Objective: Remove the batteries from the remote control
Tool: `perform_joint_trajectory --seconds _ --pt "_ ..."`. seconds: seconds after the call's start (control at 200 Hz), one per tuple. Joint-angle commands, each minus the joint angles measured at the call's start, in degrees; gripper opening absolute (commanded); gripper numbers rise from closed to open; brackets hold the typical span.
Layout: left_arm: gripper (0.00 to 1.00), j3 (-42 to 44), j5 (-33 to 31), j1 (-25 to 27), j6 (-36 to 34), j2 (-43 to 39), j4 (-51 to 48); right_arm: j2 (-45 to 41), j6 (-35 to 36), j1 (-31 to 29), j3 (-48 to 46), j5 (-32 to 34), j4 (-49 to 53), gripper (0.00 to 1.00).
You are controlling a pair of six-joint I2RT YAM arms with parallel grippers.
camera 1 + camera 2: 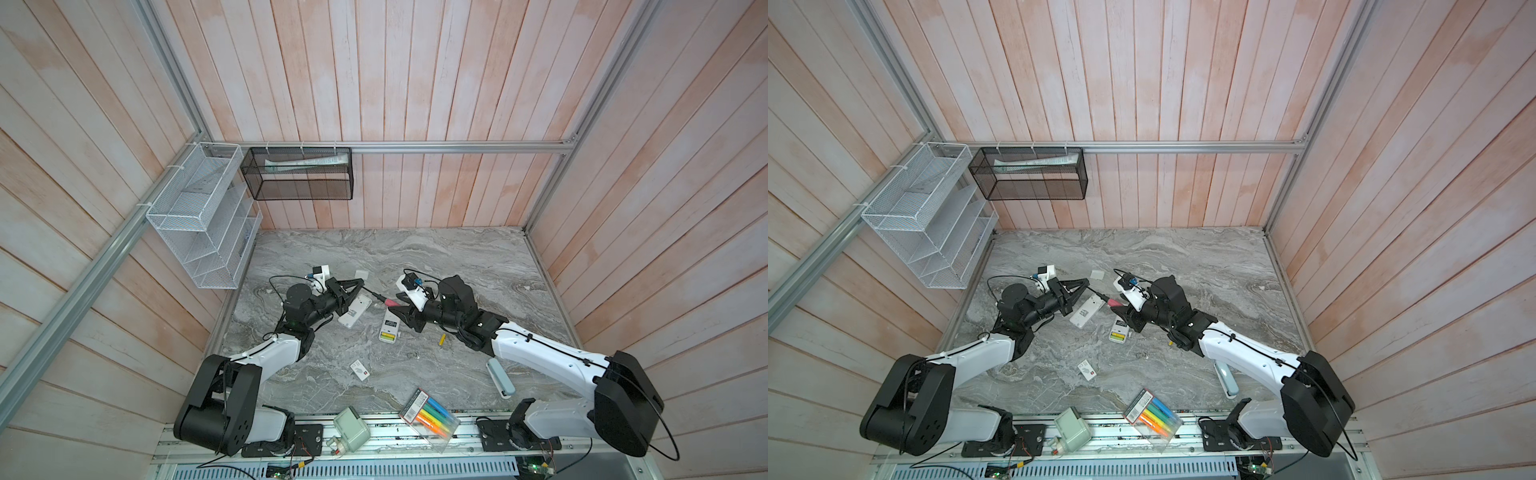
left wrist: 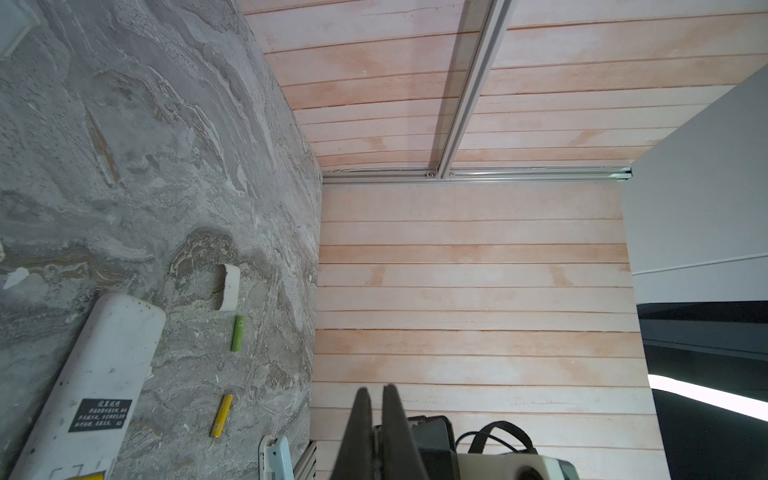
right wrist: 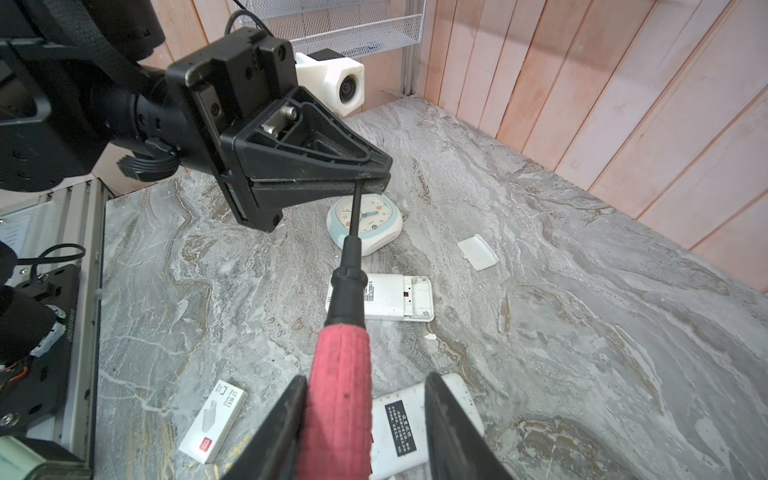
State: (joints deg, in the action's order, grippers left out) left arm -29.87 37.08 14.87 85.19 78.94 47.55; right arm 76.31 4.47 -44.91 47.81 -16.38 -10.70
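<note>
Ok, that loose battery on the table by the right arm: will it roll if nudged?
Probably. The battery is a smooth slim cylinder lying on its side on the flat table, so a sideways push likely rolls it. It looks rigid; being thin, it may slip from a loose pinch.

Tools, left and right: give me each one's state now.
Left tool: closed, pinching the screwdriver shaft.
Right tool: open around its red handle, not gripping.

The screwdriver (image 3: 343, 345) handle's end and one remote control (image 2: 104, 353) run past picture edges.
</note>
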Motion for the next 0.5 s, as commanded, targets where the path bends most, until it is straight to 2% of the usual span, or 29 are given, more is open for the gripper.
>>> perform_joint_trajectory --seconds 0.0,0.35,0.46,0.495 --pt "0.00 0.6 0.1 -0.3 0.5 -0.6 2.2 0.8 -0.4 0.2 1.8 -0.6 -0.7 0.40" --pt "0.00 0.2 0.8 -0.3 -0.4 0.8 1.7 0.8 0.9 0.2 2.9 -1.6 1.0 0.13" --pt "0.00 -1.1 1.3 -0.2 -4.0 1.4 -2.8 0.7 2.7 0.2 3.7 -0.5 3.8 0.00" --pt "0.00 -1.7 1.3 -0.2 -5.7 1.5 -4.9 0.5 3.3 0.2 3.9 0.4 4.9 0.00"
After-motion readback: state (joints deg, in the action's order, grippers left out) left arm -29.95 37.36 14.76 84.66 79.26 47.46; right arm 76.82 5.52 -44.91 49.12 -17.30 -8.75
